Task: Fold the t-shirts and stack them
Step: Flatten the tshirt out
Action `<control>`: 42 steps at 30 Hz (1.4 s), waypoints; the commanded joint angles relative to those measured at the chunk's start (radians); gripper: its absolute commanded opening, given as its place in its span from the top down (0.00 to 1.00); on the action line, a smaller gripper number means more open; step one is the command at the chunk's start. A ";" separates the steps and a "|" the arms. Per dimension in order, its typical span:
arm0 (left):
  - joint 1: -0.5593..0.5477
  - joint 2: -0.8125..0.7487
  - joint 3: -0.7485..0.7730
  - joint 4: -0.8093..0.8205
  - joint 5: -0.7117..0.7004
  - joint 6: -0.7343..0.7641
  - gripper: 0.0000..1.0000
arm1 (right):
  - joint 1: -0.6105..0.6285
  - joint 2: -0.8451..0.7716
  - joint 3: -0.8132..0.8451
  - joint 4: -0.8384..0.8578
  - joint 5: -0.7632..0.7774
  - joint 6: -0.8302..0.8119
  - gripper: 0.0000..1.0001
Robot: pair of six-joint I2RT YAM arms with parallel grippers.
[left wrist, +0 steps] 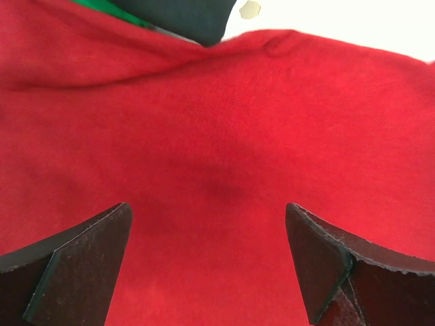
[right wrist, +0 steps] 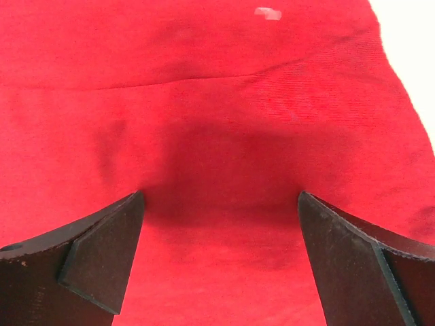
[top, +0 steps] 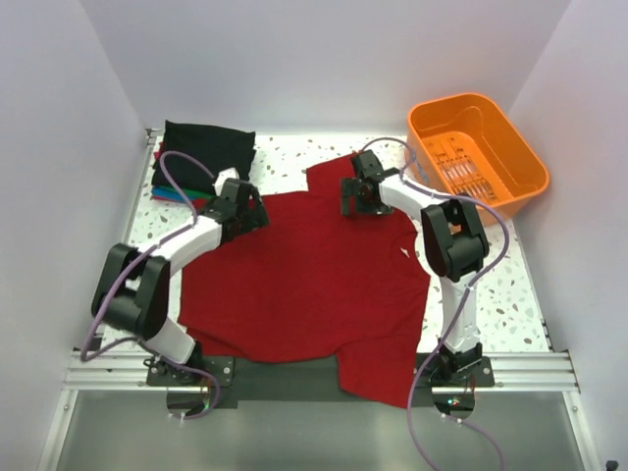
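Observation:
A dark red t-shirt [top: 304, 280] lies spread flat across the table, one sleeve hanging over the near edge. My left gripper [top: 242, 208] is open, low over the shirt's far left part [left wrist: 217, 136], jaws wide with only cloth between them. My right gripper [top: 358, 193] is open too, pressing down by the far sleeve [right wrist: 217, 156]. A pile of folded t-shirts [top: 201, 157], black on top with teal and blue edges below, sits at the far left; its black corner [left wrist: 183, 17] shows in the left wrist view.
An orange plastic basket [top: 491, 162] stands at the far right, partly past the table's edge. White walls close in the left, back and right sides. Speckled tabletop [top: 294, 157] shows between the pile and the sleeve.

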 commanded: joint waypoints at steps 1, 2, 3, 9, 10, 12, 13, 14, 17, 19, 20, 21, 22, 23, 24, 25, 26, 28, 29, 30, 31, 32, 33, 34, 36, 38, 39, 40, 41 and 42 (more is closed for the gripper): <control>-0.001 0.086 0.076 0.085 0.017 0.034 0.00 | -0.051 0.014 0.030 -0.026 0.072 0.022 0.01; -0.001 0.108 0.108 0.088 0.012 0.038 0.00 | -0.062 0.020 0.028 -0.031 0.068 0.022 0.01; -0.001 0.154 0.127 0.088 0.010 0.043 0.00 | -0.075 0.025 0.026 -0.041 0.072 0.025 0.01; -0.001 0.359 0.317 0.030 0.024 0.074 0.00 | -0.157 0.049 0.011 -0.066 0.108 0.017 0.01; -0.001 0.379 0.334 0.031 0.027 0.077 0.00 | -0.173 0.052 0.019 -0.065 0.105 0.011 0.01; -0.001 0.450 0.395 0.031 0.037 0.092 0.00 | -0.188 0.063 0.028 -0.057 0.097 0.009 0.01; -0.001 0.476 0.419 0.025 0.038 0.097 0.00 | -0.202 0.069 0.046 -0.052 0.089 0.005 0.01; -0.001 0.499 0.474 0.019 0.035 0.107 0.00 | -0.207 0.075 0.060 -0.049 0.086 0.000 0.01; 0.000 0.600 0.589 -0.027 0.020 0.127 0.00 | -0.216 0.120 0.138 -0.063 0.100 -0.023 0.01; 0.002 0.657 0.637 -0.036 0.018 0.140 0.00 | -0.222 0.161 0.205 -0.087 0.105 -0.040 0.01; 0.003 0.674 0.682 -0.044 0.017 0.144 0.00 | -0.223 0.172 0.224 -0.088 0.103 -0.046 0.01; 0.008 0.700 0.702 -0.058 0.015 0.149 0.00 | -0.225 0.184 0.244 -0.095 0.102 -0.053 0.01; 0.009 0.709 0.717 -0.061 0.011 0.152 0.00 | -0.227 0.209 0.282 -0.101 0.100 -0.063 0.01; 0.011 0.715 0.740 -0.062 0.003 0.158 0.00 | -0.227 0.218 0.298 -0.106 0.102 -0.069 0.01; 0.016 0.728 0.749 -0.064 0.001 0.164 0.00 | -0.227 0.227 0.313 -0.115 0.102 -0.072 0.01; 0.019 0.731 0.759 -0.070 0.006 0.167 0.00 | -0.227 0.232 0.333 -0.118 0.097 -0.076 0.01; 0.020 0.731 0.771 -0.079 0.007 0.169 0.00 | -0.227 0.230 0.338 -0.123 0.088 -0.078 0.01; 0.020 0.706 0.762 -0.087 0.017 0.175 0.00 | -0.227 0.198 0.332 -0.108 0.079 -0.092 0.01; 0.020 0.690 0.737 -0.082 0.032 0.180 0.00 | -0.225 0.183 0.327 -0.101 0.054 -0.098 0.01; 0.019 0.645 0.721 -0.067 0.041 0.183 0.00 | -0.219 0.166 0.323 -0.098 0.047 -0.101 0.01; 0.019 0.618 0.708 -0.066 0.049 0.186 0.00 | -0.213 0.143 0.315 -0.098 0.040 -0.113 0.01; 0.017 0.563 0.687 -0.066 0.058 0.189 0.00 | -0.205 0.099 0.310 -0.098 0.034 -0.121 0.01; 0.016 0.533 0.679 -0.078 0.061 0.187 0.00 | -0.185 0.070 0.303 -0.100 0.034 -0.129 0.01; 0.013 0.501 0.670 -0.088 0.066 0.189 0.00 | -0.173 0.043 0.283 -0.098 0.034 -0.144 0.01; -0.003 0.395 0.636 -0.128 0.069 0.186 0.00 | -0.132 -0.047 0.258 -0.103 0.048 -0.149 0.01; -0.036 0.275 0.584 -0.177 0.000 0.167 0.00 | -0.099 -0.116 0.192 -0.101 0.068 -0.141 0.01; -0.049 0.230 0.555 -0.231 -0.028 0.155 0.00 | -0.066 -0.186 0.165 -0.092 0.079 -0.132 0.01; -0.059 0.184 0.520 -0.254 -0.052 0.123 0.00 | -0.050 -0.229 0.099 -0.088 0.082 -0.120 0.01; -0.070 0.086 0.437 -0.280 -0.078 0.100 0.00 | -0.032 -0.266 0.062 -0.081 0.086 -0.109 0.01; -0.072 0.035 0.382 -0.315 -0.082 0.077 0.00 | 0.003 -0.346 0.022 -0.068 0.089 -0.098 0.01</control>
